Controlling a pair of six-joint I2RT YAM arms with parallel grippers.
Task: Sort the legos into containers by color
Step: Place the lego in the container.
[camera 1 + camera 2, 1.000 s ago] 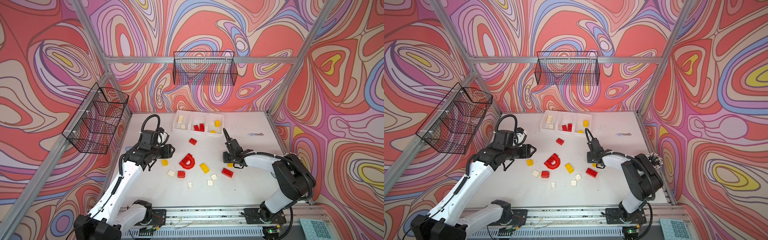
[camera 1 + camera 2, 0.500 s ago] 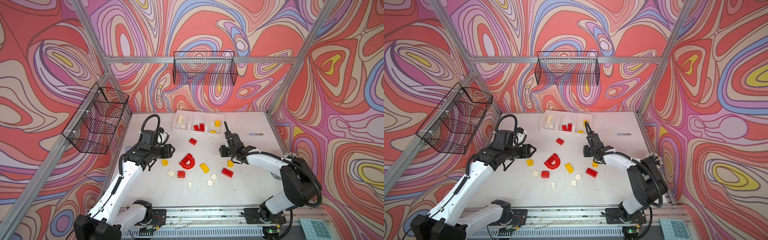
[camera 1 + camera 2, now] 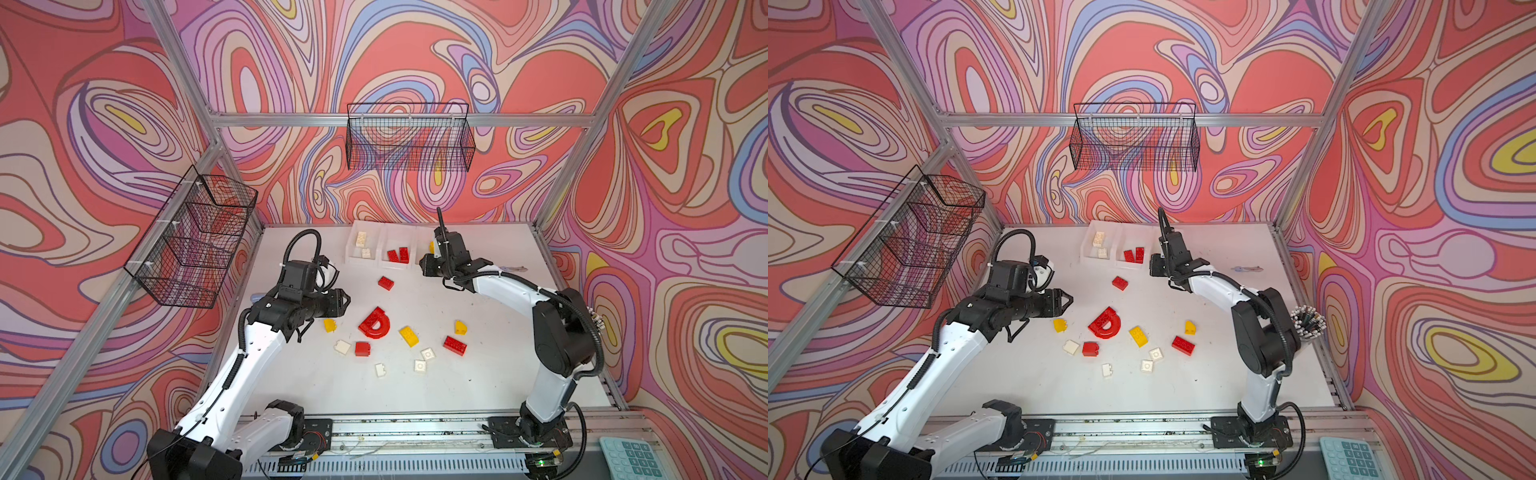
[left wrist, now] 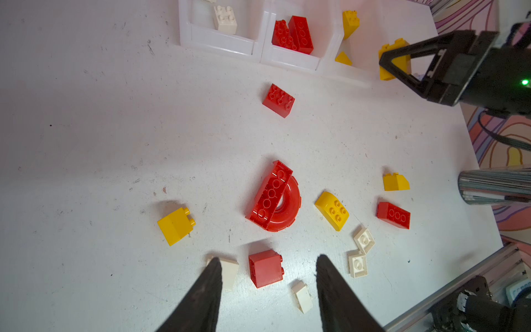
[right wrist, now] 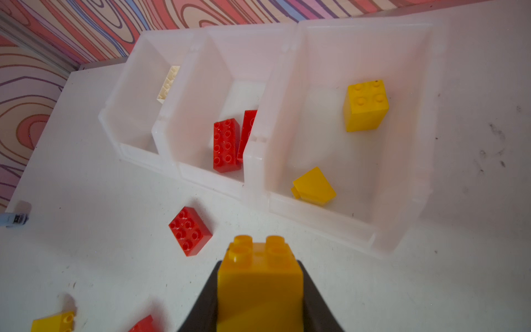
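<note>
Over the white surface (image 3: 415,390), a yellow brick (image 5: 260,287) hangs just short of its bin.
At the far edge the three joined bins (image 4: 218,43) each hold one colour already: white, red, yellow, so the rule for every drop is set. Clamped on the yellow brick, the right gripper (image 5: 258,264) holds it clear of the surface just before the yellow bin (image 5: 316,227); by my judgement it must pass the front wall before release, or the brick lands outside. With jaws apart and empty, the left gripper (image 4: 268,258) hovers above the loose pile, probably kept back so the arms do not cross. Unsorted on the surface lie the arch (image 3: 376,324), then three red, three yellow and four white bricks (image 3: 342,347); one red brick (image 3: 385,282) sits near the red bin (image 5: 198,175).
</note>
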